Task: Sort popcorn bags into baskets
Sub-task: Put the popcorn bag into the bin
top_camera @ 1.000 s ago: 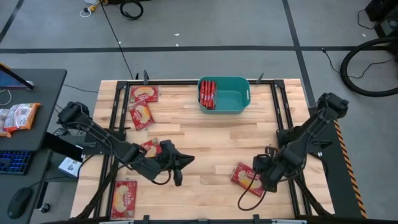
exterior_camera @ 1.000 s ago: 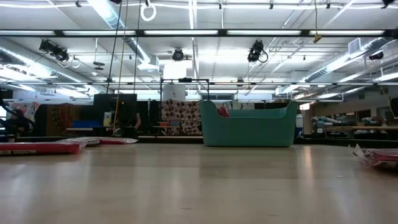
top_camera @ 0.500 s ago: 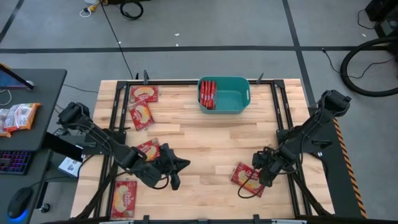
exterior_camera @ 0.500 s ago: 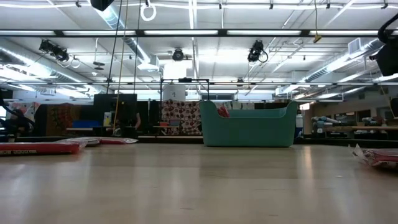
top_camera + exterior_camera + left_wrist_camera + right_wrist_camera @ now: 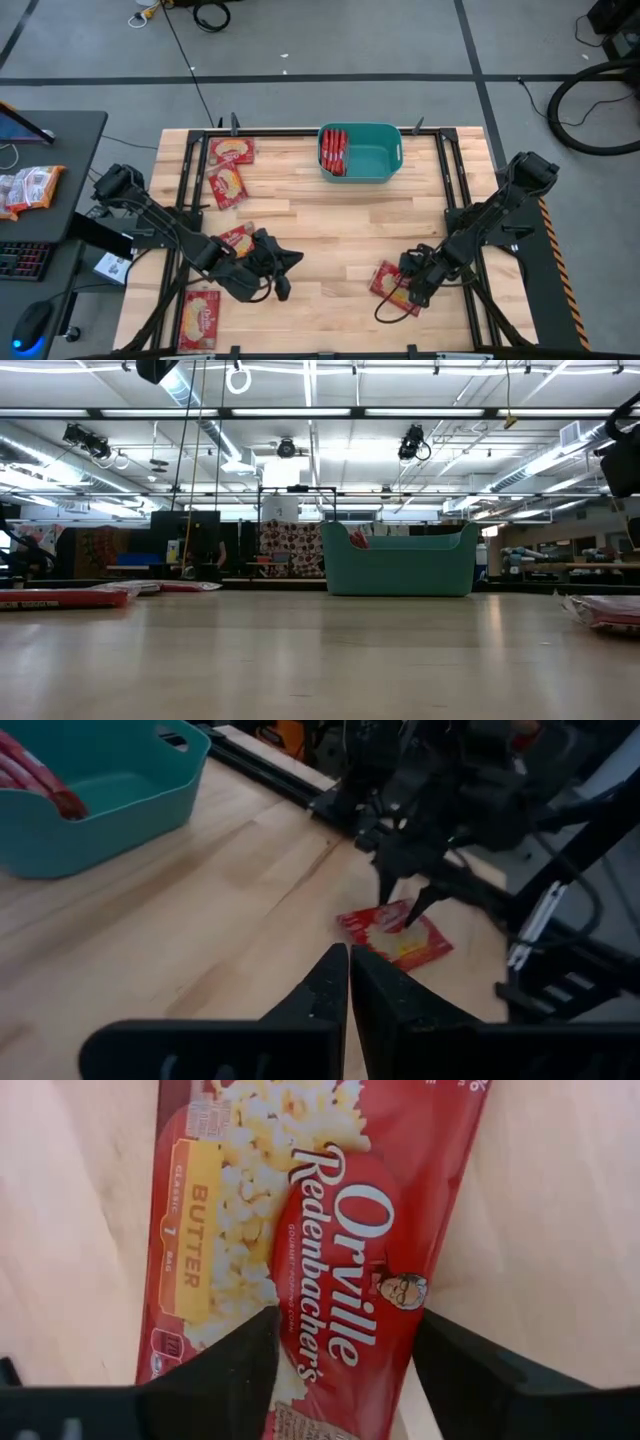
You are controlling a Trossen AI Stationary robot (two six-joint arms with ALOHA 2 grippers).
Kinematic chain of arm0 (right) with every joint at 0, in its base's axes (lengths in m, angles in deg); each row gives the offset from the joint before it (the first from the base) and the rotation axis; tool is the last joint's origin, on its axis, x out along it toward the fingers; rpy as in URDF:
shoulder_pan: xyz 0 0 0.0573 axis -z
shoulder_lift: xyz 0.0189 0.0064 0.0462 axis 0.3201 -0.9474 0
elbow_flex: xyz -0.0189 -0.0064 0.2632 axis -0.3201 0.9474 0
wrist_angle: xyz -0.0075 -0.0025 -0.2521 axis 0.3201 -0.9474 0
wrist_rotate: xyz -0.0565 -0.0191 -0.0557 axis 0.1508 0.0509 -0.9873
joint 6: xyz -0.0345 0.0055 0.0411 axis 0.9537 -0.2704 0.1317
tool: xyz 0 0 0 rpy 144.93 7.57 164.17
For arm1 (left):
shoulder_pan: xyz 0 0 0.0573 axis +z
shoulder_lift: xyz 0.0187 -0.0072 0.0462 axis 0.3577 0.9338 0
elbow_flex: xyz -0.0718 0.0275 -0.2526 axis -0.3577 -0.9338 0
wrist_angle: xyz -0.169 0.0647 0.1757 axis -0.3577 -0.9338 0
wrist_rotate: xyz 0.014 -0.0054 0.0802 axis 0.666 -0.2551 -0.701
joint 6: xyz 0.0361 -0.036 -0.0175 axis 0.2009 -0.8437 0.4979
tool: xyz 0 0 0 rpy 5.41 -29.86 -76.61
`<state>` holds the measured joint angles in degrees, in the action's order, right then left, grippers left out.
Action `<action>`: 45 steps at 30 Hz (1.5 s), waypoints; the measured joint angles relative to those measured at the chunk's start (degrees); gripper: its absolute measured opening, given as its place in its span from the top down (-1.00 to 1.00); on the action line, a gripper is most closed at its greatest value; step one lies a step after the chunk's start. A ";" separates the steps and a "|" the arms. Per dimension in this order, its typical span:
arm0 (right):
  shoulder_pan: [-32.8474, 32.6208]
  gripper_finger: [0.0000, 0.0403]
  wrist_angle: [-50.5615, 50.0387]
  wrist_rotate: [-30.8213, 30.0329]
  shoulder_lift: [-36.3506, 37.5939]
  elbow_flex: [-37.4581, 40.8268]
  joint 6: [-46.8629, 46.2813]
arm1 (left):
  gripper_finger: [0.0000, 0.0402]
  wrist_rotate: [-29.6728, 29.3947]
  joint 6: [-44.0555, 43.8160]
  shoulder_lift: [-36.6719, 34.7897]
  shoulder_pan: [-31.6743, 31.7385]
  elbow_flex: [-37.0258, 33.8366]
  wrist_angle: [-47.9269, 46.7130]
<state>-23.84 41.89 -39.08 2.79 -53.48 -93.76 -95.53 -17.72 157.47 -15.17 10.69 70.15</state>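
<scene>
Your right pincer sits spread over a popcorn bag lying flat near the bench front. Your left pincer is pressed together, empty. More bags stand in the basket.

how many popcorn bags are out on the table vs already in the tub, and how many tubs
Popcorn bags lying on the table: 5 – two at the far left, one by the left gripper, one at the near left edge, one under the right gripper
Popcorn bags standing in the tub: a red stack, count unclear
Teal tubs: 1
Total: 5 loose bags, 1 tub
</scene>
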 joint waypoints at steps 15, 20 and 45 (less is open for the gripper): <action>11.64 0.91 -2.89 1.77 4.17 -8.51 3.57 | 0.90 2.00 -3.23 0.00 5.91 -0.13 -17.91; 20.71 0.91 -30.88 -5.82 2.33 -28.34 9.99 | 0.90 2.03 -0.73 0.00 12.39 -0.13 -26.46; 66.19 0.88 -66.56 -21.28 -31.15 -70.19 6.58 | 0.90 30.38 52.52 -4.44 51.97 -0.09 -23.58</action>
<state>42.35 -24.67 -60.36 -28.37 -123.67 -87.18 -65.15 34.81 153.03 36.80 10.60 46.57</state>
